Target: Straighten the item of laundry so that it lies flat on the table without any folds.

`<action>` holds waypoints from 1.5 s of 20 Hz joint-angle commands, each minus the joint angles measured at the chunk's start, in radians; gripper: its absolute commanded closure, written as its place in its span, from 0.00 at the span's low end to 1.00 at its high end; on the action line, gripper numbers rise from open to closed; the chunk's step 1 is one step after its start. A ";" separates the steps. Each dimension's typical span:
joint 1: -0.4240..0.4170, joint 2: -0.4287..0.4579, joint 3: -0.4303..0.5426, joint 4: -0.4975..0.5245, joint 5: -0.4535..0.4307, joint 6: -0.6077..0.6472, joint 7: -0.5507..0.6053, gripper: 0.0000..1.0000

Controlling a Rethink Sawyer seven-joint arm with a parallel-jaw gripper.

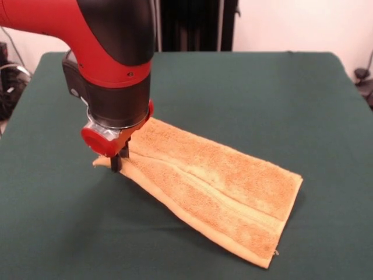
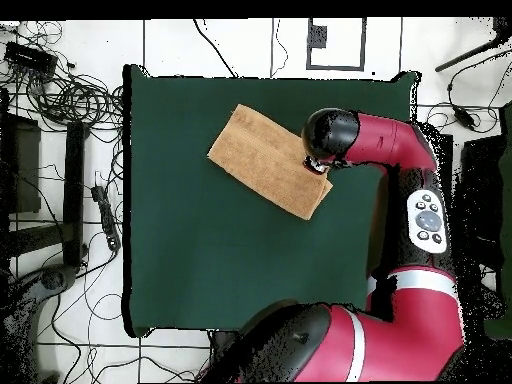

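The hand [image 1: 116, 161] is mostly hidden: in the front view only a short dark tip shows beneath the red ring and silver collar of the arm's [image 1: 111, 64] wrist, and from overhead the black wrist housing covers it entirely, but it is clenched on the cloth. That tip stands at the towel's [image 1: 215, 189] narrow end, on the cloth, where the fabric gathers and a small tan corner pokes out just beyond it. No label or writing can be made out on the towel in either view. It is an orange-tan terry piece with a nubby pile, lying folded lengthwise into a long strip: stacked edges run along its near side, and a paler, flat woven band runs down its length. The end away from the arm is wider and squarer, with a loose thread at one corner. From overhead it reads as a slanted rectangle on the half of the worktop [image 1: 280, 105] away from the robot's base. The worktop is covered in plain dark green cloth. Cables [image 2: 75, 100] lie tangled on the floor beside it.
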 commanded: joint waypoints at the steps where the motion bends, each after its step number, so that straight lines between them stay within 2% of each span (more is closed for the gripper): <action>1: 0.025 -0.040 0.108 0.163 0.041 0.003 0.074 1.00; 9: 0.034 -0.084 0.098 0.195 0.041 -0.002 0.095 1.00; 22: 0.022 -0.086 0.122 0.214 0.053 -0.026 0.078 1.00; 30: 0.040 -0.093 0.103 0.251 0.057 -0.115 0.174 1.00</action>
